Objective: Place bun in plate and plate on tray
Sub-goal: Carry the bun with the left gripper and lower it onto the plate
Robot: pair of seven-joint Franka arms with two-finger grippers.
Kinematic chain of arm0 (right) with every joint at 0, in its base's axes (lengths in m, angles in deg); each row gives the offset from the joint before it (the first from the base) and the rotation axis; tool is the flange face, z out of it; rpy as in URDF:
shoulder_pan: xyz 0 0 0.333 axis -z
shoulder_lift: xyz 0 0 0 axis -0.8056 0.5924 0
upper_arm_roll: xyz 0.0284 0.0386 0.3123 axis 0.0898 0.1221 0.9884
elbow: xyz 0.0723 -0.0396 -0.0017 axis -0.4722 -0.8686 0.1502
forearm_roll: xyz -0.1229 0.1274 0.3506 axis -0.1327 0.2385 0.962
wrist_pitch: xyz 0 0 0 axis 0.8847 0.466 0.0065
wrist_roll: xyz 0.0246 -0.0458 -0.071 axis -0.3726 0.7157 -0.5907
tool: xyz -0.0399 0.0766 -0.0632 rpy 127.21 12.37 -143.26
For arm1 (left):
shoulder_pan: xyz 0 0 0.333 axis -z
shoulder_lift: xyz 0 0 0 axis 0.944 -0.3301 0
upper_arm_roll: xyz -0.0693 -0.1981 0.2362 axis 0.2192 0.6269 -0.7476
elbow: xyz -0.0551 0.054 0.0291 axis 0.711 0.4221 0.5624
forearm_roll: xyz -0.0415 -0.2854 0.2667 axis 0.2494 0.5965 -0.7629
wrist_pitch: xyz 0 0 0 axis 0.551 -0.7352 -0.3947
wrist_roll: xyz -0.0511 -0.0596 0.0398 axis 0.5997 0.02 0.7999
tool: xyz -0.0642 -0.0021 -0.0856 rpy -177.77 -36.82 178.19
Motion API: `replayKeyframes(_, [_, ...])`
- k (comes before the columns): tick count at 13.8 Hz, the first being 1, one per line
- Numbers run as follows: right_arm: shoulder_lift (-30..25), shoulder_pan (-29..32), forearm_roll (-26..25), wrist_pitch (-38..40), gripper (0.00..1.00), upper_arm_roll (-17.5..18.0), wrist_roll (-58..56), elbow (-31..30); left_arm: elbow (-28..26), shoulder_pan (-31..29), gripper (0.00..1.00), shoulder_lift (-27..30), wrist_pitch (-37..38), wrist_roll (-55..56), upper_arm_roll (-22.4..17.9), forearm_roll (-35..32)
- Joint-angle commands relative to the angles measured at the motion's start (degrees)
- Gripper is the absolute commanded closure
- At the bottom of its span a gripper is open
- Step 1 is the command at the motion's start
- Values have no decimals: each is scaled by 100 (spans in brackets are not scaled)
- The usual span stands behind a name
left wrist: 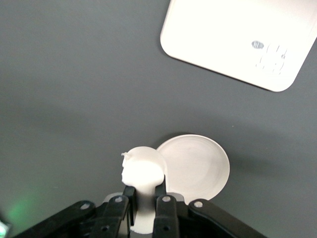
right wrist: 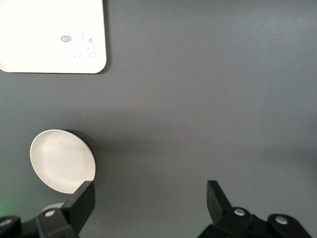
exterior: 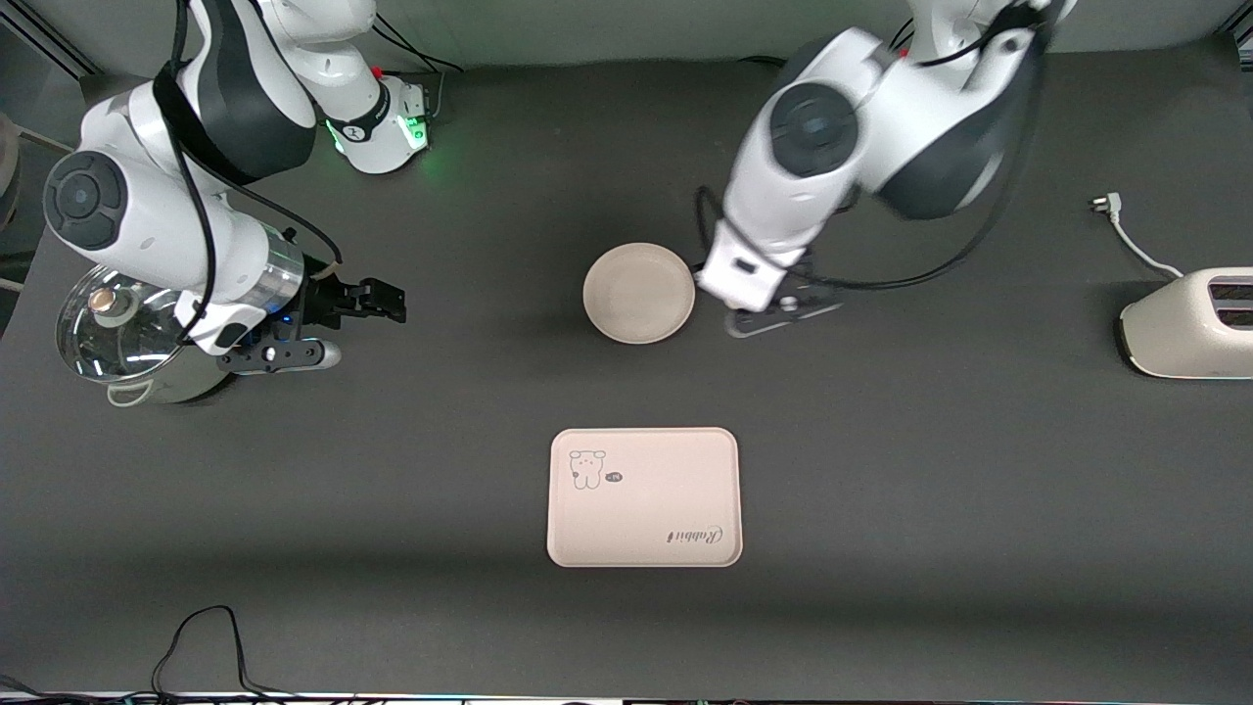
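Gripping the bun [left wrist: 143,171] between its closed-in fingers [left wrist: 163,210], the left gripper [exterior: 773,313] is hanging just beside the plate [exterior: 638,293], at about the plate's three o'clock in the front view (the bun itself is hidden there under the wrist). The plate is sitting bare on the dark table [exterior: 930,470], and the tray [exterior: 643,496] is lying at its six o'clock, nearer the front camera and well apart from it. The right gripper [exterior: 377,302] is waiting toward the right arm's end of the table, next to a glass-lidded pot [exterior: 127,338], its fingers [right wrist: 81,206] spread wide and holding nothing. A toaster [exterior: 1189,323] is resting at the left arm's end.
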Motion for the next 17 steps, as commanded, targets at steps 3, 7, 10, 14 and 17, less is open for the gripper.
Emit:
replayKeyframes(3, [29,33,91,-421,0,177,103,-337,42,615,81,-954,-737,784,-68,-192])
replayKeyframes(7, [301,15,82,-527,0,213,102,-364,-213,1072,81,-1360,-1318,1243,-68,-395])
replayKeyframes(10, [302,24,90,-527,0,310,102,-382,-818,1362,81,-1378,-1959,1478,-68,-395])
replayKeyframes(14, [389,15,90,-773,0,318,102,-496,-987,1548,67,-1588,-2180,1639,-68,-412])
replayKeyframes(17, [390,6,90,-774,0,318,102,-496,-978,1513,0,-1615,-2180,1630,-77,-412])
